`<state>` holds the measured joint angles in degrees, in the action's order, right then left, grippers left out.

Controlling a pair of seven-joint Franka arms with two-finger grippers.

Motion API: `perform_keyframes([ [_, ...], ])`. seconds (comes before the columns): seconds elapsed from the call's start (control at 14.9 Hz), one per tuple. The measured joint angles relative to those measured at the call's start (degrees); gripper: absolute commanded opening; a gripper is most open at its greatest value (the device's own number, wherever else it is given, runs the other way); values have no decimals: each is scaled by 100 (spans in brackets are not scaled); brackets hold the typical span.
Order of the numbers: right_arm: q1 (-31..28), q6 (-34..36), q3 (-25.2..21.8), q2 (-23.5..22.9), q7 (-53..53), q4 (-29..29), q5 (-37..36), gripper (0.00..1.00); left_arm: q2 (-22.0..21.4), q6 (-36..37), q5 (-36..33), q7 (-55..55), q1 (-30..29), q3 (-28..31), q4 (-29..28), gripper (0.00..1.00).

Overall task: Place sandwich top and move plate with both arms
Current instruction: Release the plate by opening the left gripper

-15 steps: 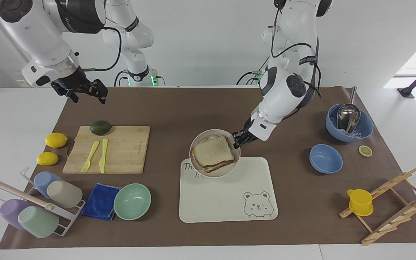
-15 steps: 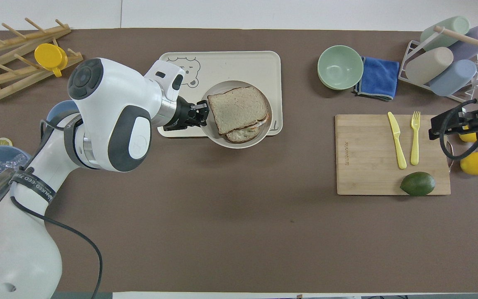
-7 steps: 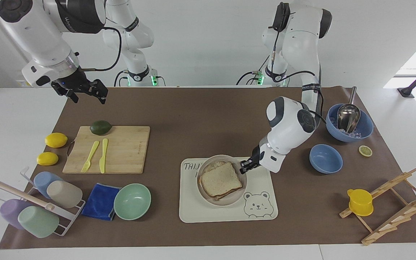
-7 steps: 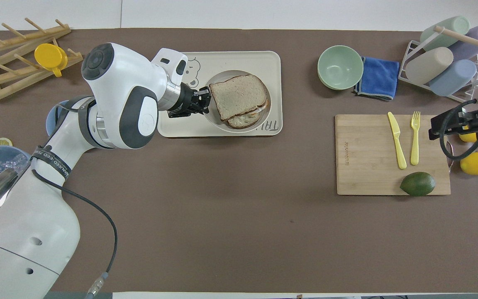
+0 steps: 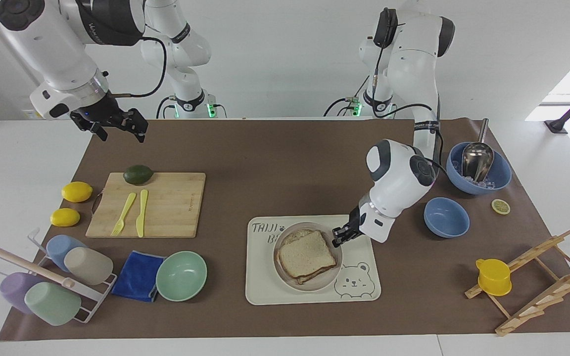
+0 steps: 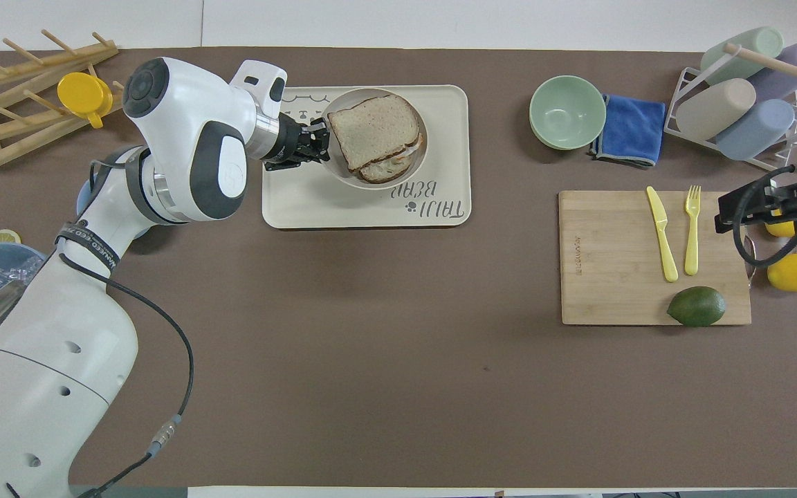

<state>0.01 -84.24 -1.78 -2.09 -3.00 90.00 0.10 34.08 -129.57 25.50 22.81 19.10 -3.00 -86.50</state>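
Observation:
The sandwich top (image 5: 307, 253) lies on the lower slice and filling in the round beige plate (image 5: 314, 286). It shows in the overhead view (image 6: 373, 128) too, in the plate (image 6: 340, 173). My left gripper (image 5: 339, 237) is shut on the plate's rim on the side toward the left arm's end, also seen from overhead (image 6: 319, 142). The plate is level and low on the cream bear tray (image 5: 265, 291), beside the bear drawing; I cannot tell whether it rests on the tray. My right gripper (image 5: 120, 132) waits open and empty in the air, over the cutting board's corner at the right arm's end.
A cutting board (image 5: 166, 207) holds an avocado (image 5: 138, 174), a yellow fork and a knife, with two lemons (image 5: 76, 191) beside it. A mint bowl (image 5: 181, 275), blue cloth and cup rack are farther out. Blue bowls (image 5: 446, 216) and a wooden rack (image 5: 532, 277) stand at the left arm's end.
My left gripper has carried the plate with the sandwich away from the robots and down, from the tray's near edge to its middle by the bear. The right arm has not moved.

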Motion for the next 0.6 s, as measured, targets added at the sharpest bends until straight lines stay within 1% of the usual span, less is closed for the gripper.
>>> perform_keyframes([
  [0.4, 0, 0, 0, 0, 0, 0, 0, 100, 4, -83, 0, -420, -5, 9, -243, 0],
  [0.54, 0, 0, 0, 0, 0, 0, 0, 100, -11, -256, 0, -607, -2, 5, -367, 0],
  [0.6, 0, 0, 0, 0, 0, 0, 0, 100, -26, -366, 0, -689, 1, -2, -462, 20],
])
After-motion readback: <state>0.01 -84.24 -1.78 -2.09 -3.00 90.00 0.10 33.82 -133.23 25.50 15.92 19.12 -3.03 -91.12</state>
